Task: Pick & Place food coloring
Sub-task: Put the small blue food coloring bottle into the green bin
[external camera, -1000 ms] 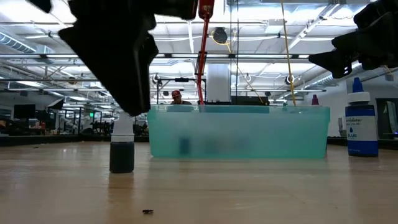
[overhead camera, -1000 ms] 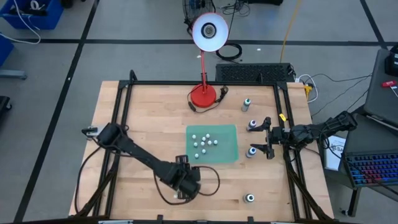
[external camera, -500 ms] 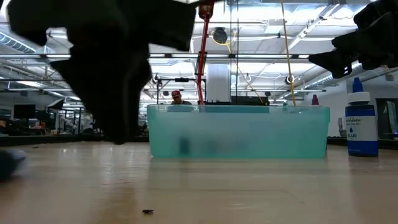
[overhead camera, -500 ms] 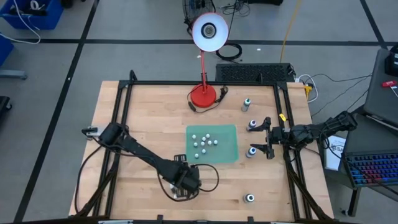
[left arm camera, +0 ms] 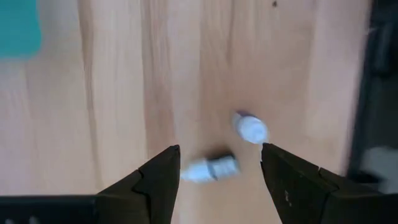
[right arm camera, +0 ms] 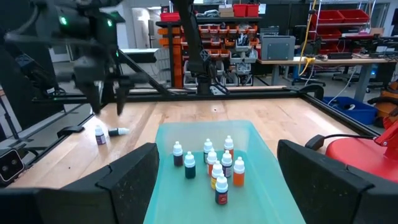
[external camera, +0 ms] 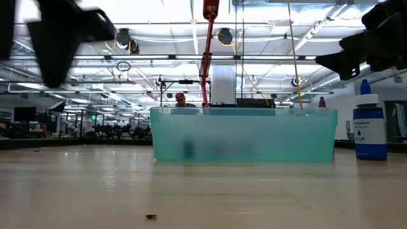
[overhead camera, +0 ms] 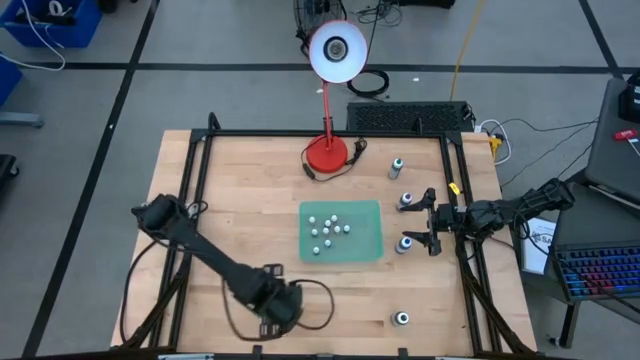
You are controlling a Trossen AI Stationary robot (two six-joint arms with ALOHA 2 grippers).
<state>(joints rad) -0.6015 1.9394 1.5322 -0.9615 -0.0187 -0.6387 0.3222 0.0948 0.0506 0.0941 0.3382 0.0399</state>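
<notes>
Near the worktop's front edge, the left end effector point(left arm camera: 216, 171) hangs open over two small food coloring bottles point(left arm camera: 211, 168). One lies toppled between the fingers, long axis crosswise to them; one stands just beside. The right end effector point(overhead camera: 428, 221) waits open at the right edge.

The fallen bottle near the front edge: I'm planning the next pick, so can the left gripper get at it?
Probably yes. The left gripper hangs open right above the fallen bottle, nothing between them.
</notes>
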